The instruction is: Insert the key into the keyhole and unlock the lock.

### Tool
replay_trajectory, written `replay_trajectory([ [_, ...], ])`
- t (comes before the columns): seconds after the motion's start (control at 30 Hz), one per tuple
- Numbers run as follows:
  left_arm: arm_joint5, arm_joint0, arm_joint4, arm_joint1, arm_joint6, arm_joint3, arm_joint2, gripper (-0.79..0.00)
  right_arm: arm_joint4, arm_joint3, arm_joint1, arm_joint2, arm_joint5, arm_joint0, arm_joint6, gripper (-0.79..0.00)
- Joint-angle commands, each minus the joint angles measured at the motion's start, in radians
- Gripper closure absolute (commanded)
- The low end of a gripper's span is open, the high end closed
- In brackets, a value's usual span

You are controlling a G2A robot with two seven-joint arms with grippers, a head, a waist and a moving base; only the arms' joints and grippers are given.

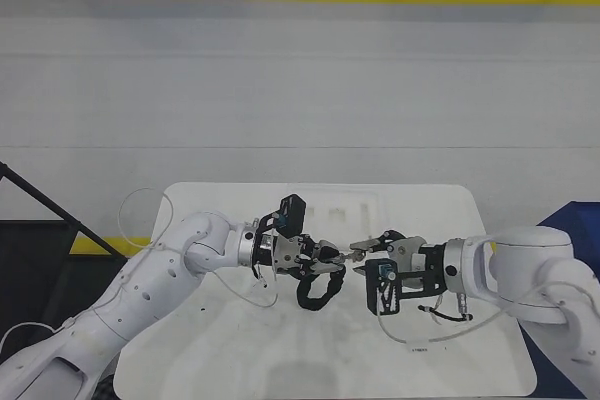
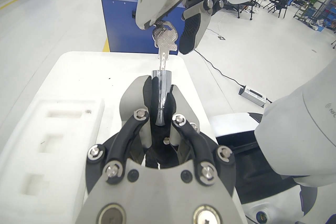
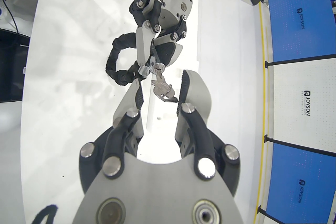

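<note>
Above a white table [image 1: 435, 212], the left gripper [image 2: 160, 96] pinches the lock [image 2: 162, 79], key [image 2: 166, 39] in its keyhole [image 3: 158, 67]; the right gripper [image 3: 161, 86] has jaws spread around the key.

Between left end effector [image 2: 160, 86] and right end effector [image 3: 160, 86], key [image 2: 166, 41] sits in lock [image 3: 157, 68]

Left arm [image 1: 170, 265]: I have it stretched inward, wrist level.
Left gripper [image 2: 160, 89]: fingers clamped tight on the lock [image 2: 162, 80].
Right arm [image 1: 540, 270]: stretched inward, facing my left arm.
Right gripper [image 3: 161, 89]: fingers spread apart, tips just short of the left gripper.
</note>
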Motion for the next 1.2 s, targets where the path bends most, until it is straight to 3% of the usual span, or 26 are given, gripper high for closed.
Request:
replay_trajectory([
  [0.0,0.0,-0.005,-0.001,0.002,0.004,0.002,0.006,0.0,-0.012,0.001,0.0,-0.002,0.003,-0.002,-0.014,-0.175],
  [0.1,0.0,-0.011,-0.002,0.004,0.012,0.004,0.013,0.0,-0.006,0.008,0.0,-0.001,0.02,-0.009,-0.039,-0.077],
  [0.13,0.0,-0.012,-0.003,0.005,0.015,0.004,0.015,0.0,0.004,0.011,-0.001,0.002,0.026,-0.011,-0.053,0.0],
  [0.43,0.0,-0.029,0.006,0.012,0.041,-0.001,0.04,0.0,0.124,0.059,0.004,0.023,0.078,-0.027,-0.058,0.0],
  [1.03,0.0,-0.032,0.161,0.025,0.129,-0.026,0.038,0.0,0.585,0.146,0.009,-0.001,0.269,-0.016,0.12,-0.006],
  [1.1,0.005,-0.029,0.185,0.027,0.109,-0.017,0.03,0.0,0.606,0.147,0.01,0.002,0.276,-0.015,0.132,-0.388],
  [1.13,0.02,-0.027,0.199,0.027,0.091,-0.012,0.027,0.0,0.612,0.148,0.011,0.005,0.277,-0.014,0.136,-0.785],
  [1.17,0.038,-0.023,0.206,0.027,0.076,-0.01,0.025,0.0,0.616,0.148,0.012,0.008,0.278,-0.014,0.139,-0.785],
])
